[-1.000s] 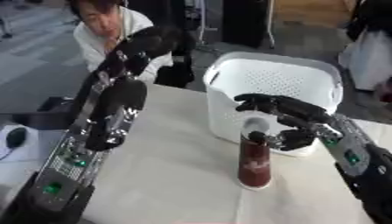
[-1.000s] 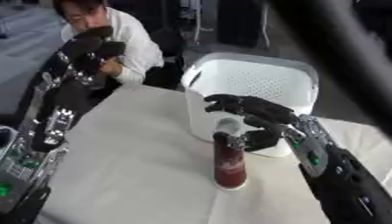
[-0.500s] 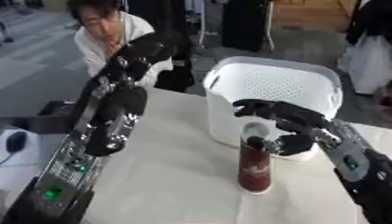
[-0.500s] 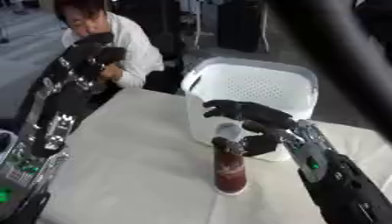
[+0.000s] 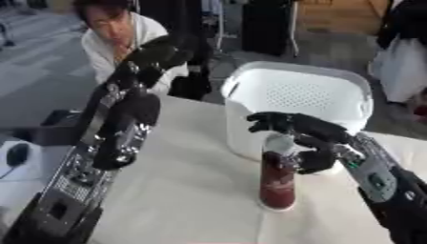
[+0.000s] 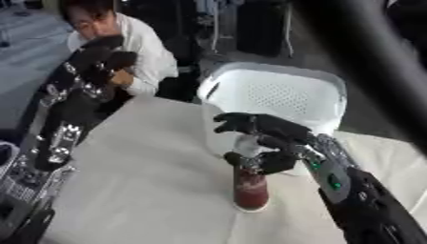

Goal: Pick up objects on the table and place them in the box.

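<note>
A dark red container (image 5: 277, 183) with a pale top stands upright on the white tablecloth, just in front of the white perforated box (image 5: 300, 93). My right hand (image 5: 310, 138) hovers over the container's top. Its fingers (image 5: 269, 121) spread above the top and the thumb (image 5: 315, 161) hangs beside it, not closed on it. My left arm rises along the left side. Its hand (image 6: 102, 56) is held high at the table's far left edge, fingers curled and holding nothing.
A person sits behind the far left edge of the table, right behind my raised left hand. The tablecloth (image 5: 188, 190) spreads left of and in front of the container. Dark furniture stands beyond the box.
My right hand has moved a little sideways, and its thumb now sits closer to the container's top. The container still stands in the same spot. The view has shifted slightly.
</note>
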`<state>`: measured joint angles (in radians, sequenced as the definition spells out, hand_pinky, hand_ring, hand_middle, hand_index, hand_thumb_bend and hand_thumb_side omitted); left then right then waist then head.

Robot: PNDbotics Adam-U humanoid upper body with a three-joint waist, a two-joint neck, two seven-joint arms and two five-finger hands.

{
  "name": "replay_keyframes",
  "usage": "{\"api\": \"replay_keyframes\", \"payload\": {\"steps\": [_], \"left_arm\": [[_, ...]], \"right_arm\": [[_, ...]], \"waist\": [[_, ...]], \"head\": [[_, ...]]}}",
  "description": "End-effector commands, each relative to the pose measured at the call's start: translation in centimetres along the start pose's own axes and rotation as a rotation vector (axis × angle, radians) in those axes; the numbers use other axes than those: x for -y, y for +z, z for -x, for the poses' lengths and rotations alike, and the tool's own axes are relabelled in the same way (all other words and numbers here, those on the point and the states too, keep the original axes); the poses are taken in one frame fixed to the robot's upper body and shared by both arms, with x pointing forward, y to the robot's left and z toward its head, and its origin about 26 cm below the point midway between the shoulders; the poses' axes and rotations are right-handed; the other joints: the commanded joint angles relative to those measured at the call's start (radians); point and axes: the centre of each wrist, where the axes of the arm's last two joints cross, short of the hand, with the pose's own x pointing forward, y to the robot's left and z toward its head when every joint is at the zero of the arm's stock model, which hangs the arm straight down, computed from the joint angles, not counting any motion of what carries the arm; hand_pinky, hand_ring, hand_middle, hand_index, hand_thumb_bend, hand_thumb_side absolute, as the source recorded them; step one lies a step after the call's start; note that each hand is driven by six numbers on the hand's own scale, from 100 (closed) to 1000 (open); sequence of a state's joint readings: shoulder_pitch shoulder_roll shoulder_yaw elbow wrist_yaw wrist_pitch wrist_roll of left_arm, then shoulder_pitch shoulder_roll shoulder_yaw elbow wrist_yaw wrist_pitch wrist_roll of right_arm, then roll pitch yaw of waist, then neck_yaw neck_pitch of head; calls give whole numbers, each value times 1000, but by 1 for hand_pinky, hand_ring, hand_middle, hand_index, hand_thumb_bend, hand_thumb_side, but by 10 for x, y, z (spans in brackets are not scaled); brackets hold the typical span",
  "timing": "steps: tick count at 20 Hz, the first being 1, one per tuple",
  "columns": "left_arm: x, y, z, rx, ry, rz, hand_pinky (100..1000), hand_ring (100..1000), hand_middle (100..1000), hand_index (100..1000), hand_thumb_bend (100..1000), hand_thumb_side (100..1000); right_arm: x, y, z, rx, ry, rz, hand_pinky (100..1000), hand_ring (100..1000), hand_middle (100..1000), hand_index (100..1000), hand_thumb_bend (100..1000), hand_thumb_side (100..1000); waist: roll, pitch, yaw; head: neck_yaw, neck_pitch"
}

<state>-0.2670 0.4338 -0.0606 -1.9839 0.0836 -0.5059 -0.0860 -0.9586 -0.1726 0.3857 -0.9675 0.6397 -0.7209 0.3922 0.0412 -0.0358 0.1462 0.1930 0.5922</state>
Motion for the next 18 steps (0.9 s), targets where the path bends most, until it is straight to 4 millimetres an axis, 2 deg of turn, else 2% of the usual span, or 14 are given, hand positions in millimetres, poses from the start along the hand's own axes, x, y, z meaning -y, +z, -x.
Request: {"api": "replay_keyframes", "payload": {"steps": [1,18], "left_arm": [[-3,-7,-5,32,-9,10,906,849,916,906,100,649],[-3,-7,-4,33,-6,11,906,849,916,907,100,649]], "right_arm": [[10,-6,-5,187,107,-156,867,874,960,928,282,1000],[0,-11,0,142,98,-148,881,878,964,926,272,1000]], "waist": [[2,-8,1],[5,-7,2]], "head": [[3,-6],[0,-33]]}}
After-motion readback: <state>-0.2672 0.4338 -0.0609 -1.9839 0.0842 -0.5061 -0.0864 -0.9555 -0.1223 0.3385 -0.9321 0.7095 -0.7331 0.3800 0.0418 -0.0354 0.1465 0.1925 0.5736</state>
